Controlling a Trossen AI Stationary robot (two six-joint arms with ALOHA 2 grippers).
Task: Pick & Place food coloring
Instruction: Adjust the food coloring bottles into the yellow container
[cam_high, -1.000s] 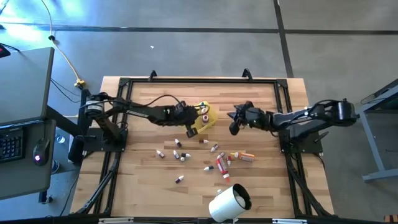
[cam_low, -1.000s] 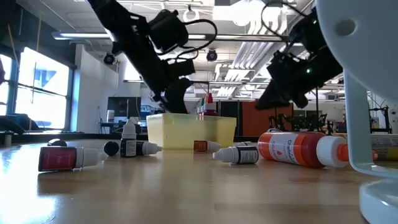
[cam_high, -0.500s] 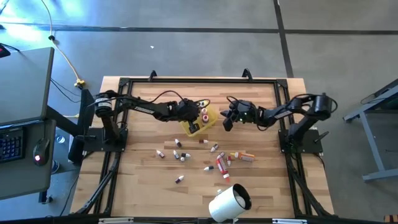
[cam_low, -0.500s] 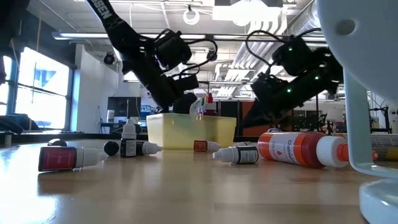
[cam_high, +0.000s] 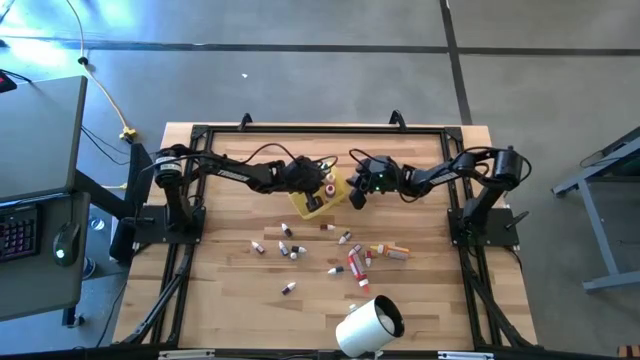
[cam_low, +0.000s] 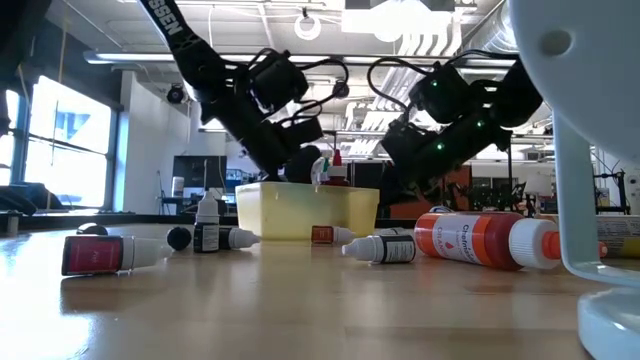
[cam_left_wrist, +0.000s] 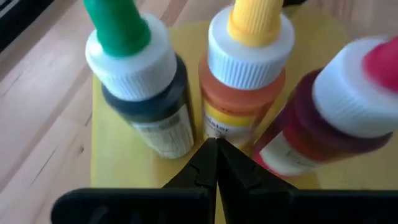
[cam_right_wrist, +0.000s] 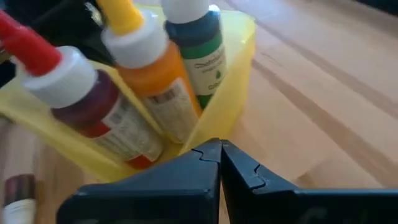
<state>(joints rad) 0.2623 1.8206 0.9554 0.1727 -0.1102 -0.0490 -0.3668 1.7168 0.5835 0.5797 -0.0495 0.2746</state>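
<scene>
Standing bottles (cam_left_wrist: 239, 93) in tray (cam_right_wrist: 233, 68), wrist views only.

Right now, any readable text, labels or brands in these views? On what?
"Ch...": start of a white word on the red tube, low view; the rest is too blurred.
Green bottle label, right wrist view: dark print, unreadable.
Orange bottle and red bottle labels: too blurred.
Nothing else legible.

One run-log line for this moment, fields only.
left claw: shut, empty, at yellow tray | right claw: shut, empty, at tray's opposite side | tray: three bottles upright | table: other bottles scattered
</scene>
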